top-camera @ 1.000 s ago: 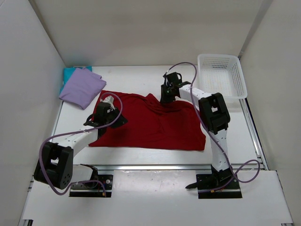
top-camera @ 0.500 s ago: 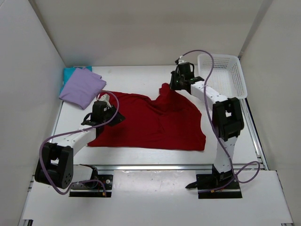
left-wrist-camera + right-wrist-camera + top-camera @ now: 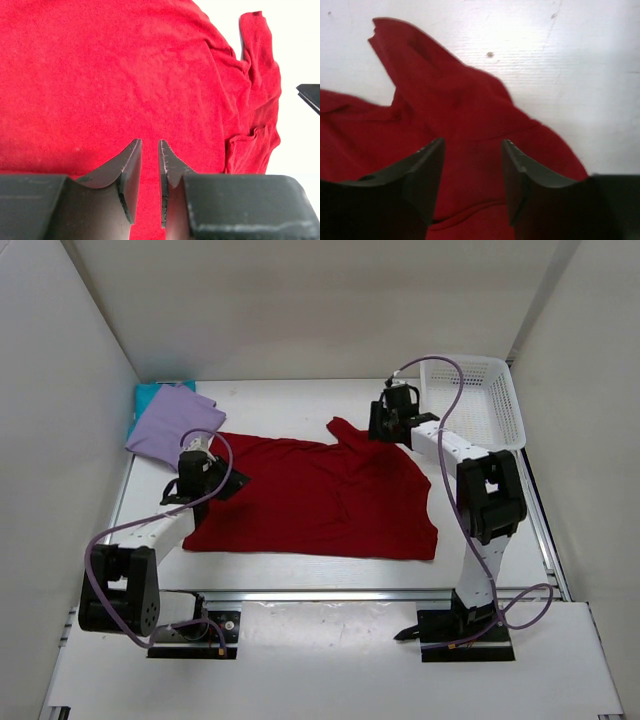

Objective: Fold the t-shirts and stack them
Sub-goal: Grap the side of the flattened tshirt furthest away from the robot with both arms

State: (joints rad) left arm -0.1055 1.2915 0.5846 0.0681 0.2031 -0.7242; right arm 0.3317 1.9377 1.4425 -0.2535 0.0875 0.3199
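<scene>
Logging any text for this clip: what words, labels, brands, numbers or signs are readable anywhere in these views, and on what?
None can be read. No print, tag or logo shows on the red t-shirt, the lavender t-shirt, the teal t-shirt, the white basket, the left arm or the right arm.

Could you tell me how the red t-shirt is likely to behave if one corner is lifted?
The red t-shirt would probably drape limply: its sleeve lies crumpled in soft folds. It likely weighs little, being thin cloth lying flat on the table. Pushed, it would probably bunch rather than slide whole.
</scene>
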